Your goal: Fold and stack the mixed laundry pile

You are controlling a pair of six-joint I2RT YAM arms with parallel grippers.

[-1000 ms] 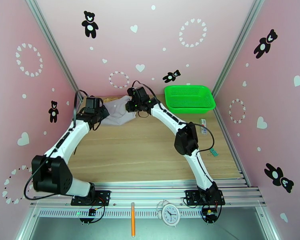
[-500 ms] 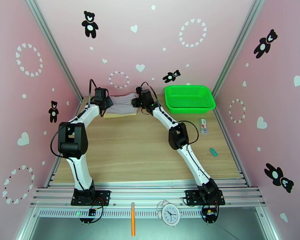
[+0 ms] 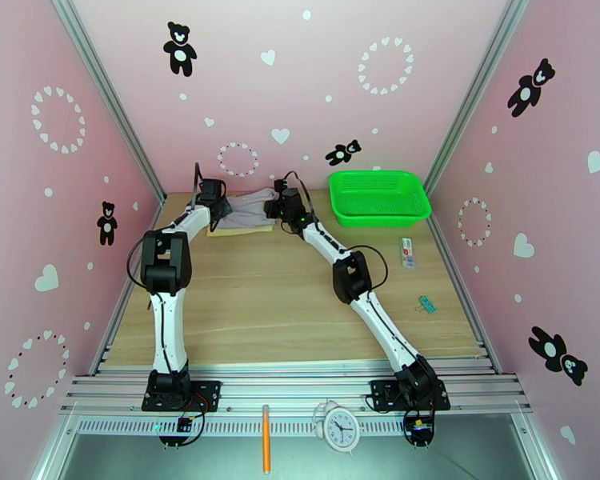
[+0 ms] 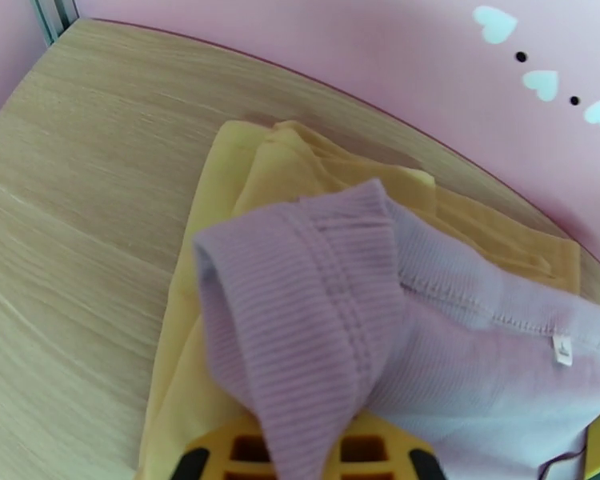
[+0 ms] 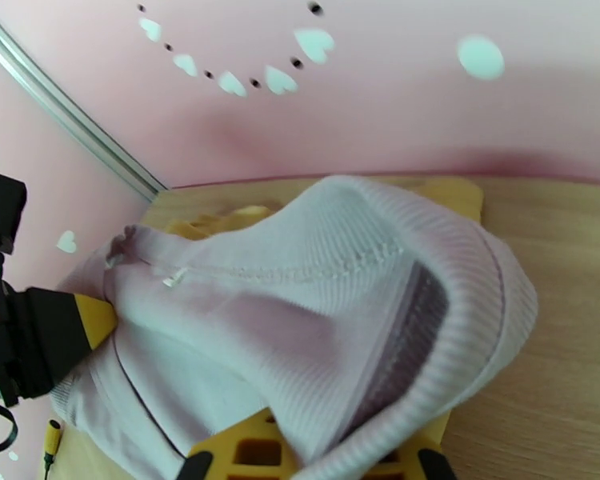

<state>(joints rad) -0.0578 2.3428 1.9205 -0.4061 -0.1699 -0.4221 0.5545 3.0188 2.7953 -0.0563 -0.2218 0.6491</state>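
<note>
Laundry pile [image 3: 244, 214] lies at the far left of the table [image 3: 284, 298], close against the back wall [image 3: 316, 114].

Nearest to us, the left gripper [image 4: 300, 462] pinches the ribbed hem of the lilac garment [image 4: 428, 330]. The right gripper [image 5: 308, 466] pinches the ribbed edge at the garment's other end. Cloth drapes over both sets of pads, so we cannot confirm how deep either bite is.

Risks noted:
- A shallow bite could let one end drop first, which would land the garment skewed.
- If either gripper has also caught the tan piece [image 4: 228, 186] beneath, pulling away could drag it and spoil the stack.
- The wall leaves the wrists little room.

Condition: the lilac garment is a soft rib-knit, humped and bunched between the grippers rather than flat, with a small label along one seam. The tan piece lies folded flat under it, and its left and far edges show past the lilac.
</note>
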